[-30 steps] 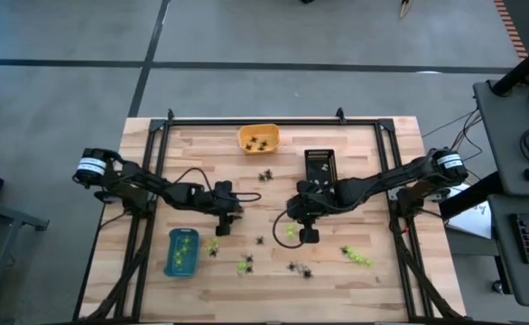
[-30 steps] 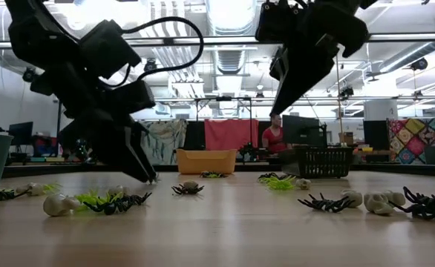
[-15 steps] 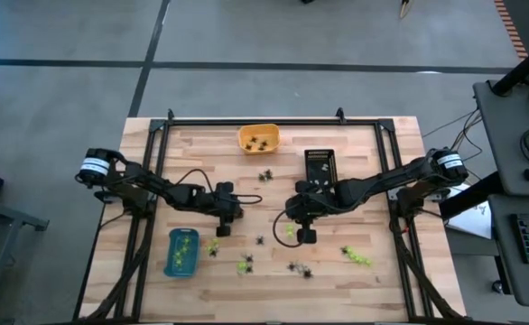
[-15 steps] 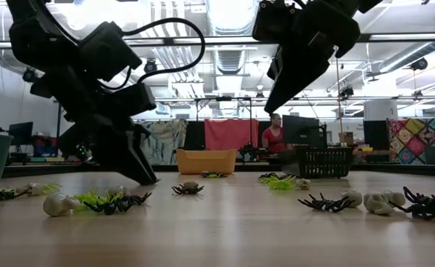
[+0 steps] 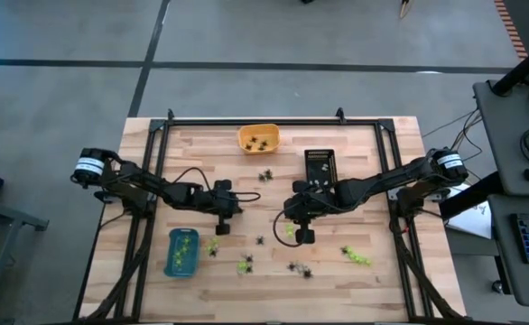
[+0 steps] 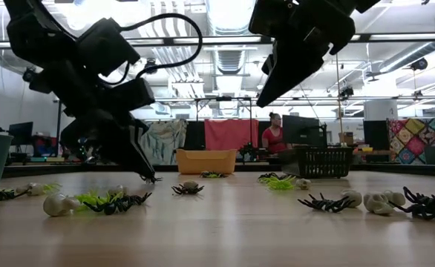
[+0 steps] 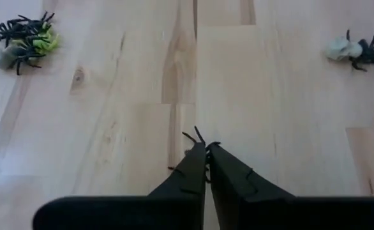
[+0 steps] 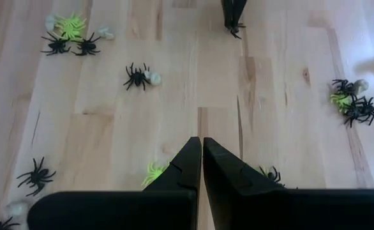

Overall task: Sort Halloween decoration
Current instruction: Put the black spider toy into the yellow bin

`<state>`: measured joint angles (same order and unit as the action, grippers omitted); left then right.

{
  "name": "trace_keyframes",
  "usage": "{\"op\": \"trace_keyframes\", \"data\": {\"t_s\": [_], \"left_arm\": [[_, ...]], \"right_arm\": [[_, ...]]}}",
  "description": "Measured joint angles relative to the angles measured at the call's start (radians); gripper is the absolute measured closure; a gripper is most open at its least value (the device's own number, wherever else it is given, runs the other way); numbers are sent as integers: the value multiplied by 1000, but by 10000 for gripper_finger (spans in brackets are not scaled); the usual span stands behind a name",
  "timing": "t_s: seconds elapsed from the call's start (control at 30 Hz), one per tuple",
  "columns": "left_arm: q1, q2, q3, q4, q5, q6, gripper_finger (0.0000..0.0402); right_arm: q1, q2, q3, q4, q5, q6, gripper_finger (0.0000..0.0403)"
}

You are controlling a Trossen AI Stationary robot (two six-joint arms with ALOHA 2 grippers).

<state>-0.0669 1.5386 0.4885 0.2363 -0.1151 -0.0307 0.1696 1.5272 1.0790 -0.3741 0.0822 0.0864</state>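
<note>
The Halloween decoration lies scattered on the wooden table: black spiders (image 5: 265, 175), lime-green pieces (image 5: 356, 257) and whitish bits (image 6: 60, 204). My left gripper (image 5: 220, 227) is low at the table's left middle, shut on a small black spider (image 7: 196, 137). My right gripper (image 5: 304, 235) hangs well above the table's middle, shut with nothing in it. Below it lie a lime piece (image 8: 154, 171) and a black spider (image 8: 270, 174). The right wrist view also shows the left gripper's tip holding the spider (image 8: 235, 27). My left gripper pinches the black spider between its two fingertips (image 7: 193, 156). Only a few legs (image 7: 191, 135) stick out past the tips. The fingers slant down from the table's left side. The spider is at the table's surface (image 6: 152, 179); whether it is lifted clear I cannot tell.
An orange tray (image 5: 258, 137) holding black spiders stands at the far middle. A black basket (image 5: 320, 164) is to its right, and a blue tray (image 5: 181, 252) with lime pieces is near left. More mixed clusters (image 5: 299, 268) lie toward the near edge.
My left gripper has stayed in place and shut its fingers on the black spider. My right gripper has tipped its fingertips slightly upward while staying shut.
</note>
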Motion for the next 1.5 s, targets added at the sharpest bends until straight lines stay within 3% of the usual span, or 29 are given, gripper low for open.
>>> {"op": "trace_keyframes", "data": {"t_s": [0.53,0.8,1.0,1.17,1.33,1.5], "left_arm": [[35,-177,9,21,11,24,401],[178,-264,127,34,16,67,401],[387,-169,290,-50,29,74,401],[542,-7,432,-140,134,86,401],[627,141,546,-212,185,114,401],[653,209,581,-222,186,99,401]], "right_arm": [[0,0,0,55,8,-55,394],[-5,0,0,77,24,-88,394],[-24,0,0,85,26,-88,394],[-35,0,0,103,26,-88,394],[-39,0,0,103,26,-75,394],[-39,0,0,103,26,-61,394]]}}
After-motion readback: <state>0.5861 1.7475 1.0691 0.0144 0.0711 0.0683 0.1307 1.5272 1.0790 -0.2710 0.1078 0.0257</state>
